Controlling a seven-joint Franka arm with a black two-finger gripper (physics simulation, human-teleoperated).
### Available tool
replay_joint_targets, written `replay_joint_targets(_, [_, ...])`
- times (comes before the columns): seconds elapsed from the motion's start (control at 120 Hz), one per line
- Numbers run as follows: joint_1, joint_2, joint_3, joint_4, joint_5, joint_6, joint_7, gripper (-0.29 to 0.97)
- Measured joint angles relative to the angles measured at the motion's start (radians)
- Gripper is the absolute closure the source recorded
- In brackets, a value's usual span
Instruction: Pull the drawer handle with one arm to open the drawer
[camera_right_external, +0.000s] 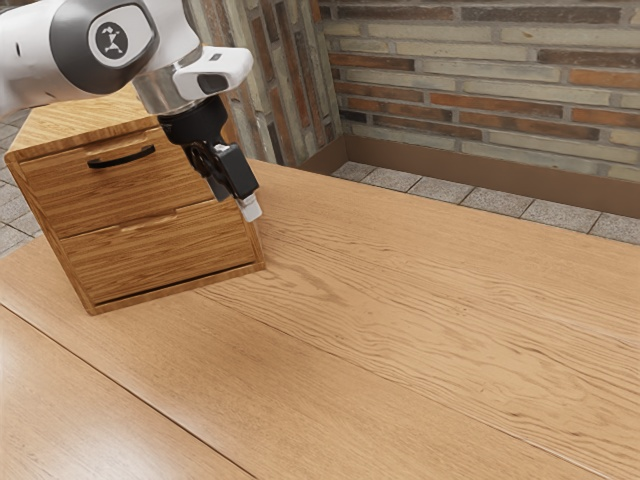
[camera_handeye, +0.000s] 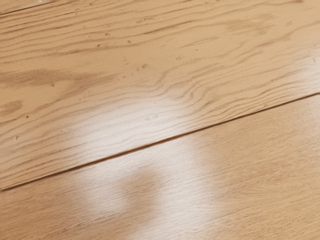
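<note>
One black handle (camera_right_external: 120, 157) sits on the upper drawer (camera_right_external: 110, 195) of the wooden cabinet (camera_right_external: 70, 125), which stands at the table's (camera_right_external: 420, 330) far end; the drawer looks shut. The gripper (camera_right_external: 238, 195) hangs off the cabinet's front, to the exterior view's right of the handle and clear of it. Whether it is open cannot be told. Assessed step: approach. The next move calls for travel to the handle and alignment across its bar.

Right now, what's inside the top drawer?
Nothing inside shows: the top drawer sits shut, flush in the cabinet, its front covering any contents. The black handle shows on that front; the gripper hangs apart from it.
</note>
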Motion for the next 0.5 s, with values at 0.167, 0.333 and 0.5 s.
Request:
replay_joint_targets(0.167, [0.0, 0.0, 0.0, 0.001, 0.0, 0.0, 0.005, 0.0])
replay_joint_targets(0.333, [-0.003, -0.11, -0.01, 0.157, 0.028, -0.045, 0.057, 0.0])
replay_joint_targets(0.5, [0.042, -0.134, -0.062, 0.178, 0.041, -0.071, 0.212, 0.0])
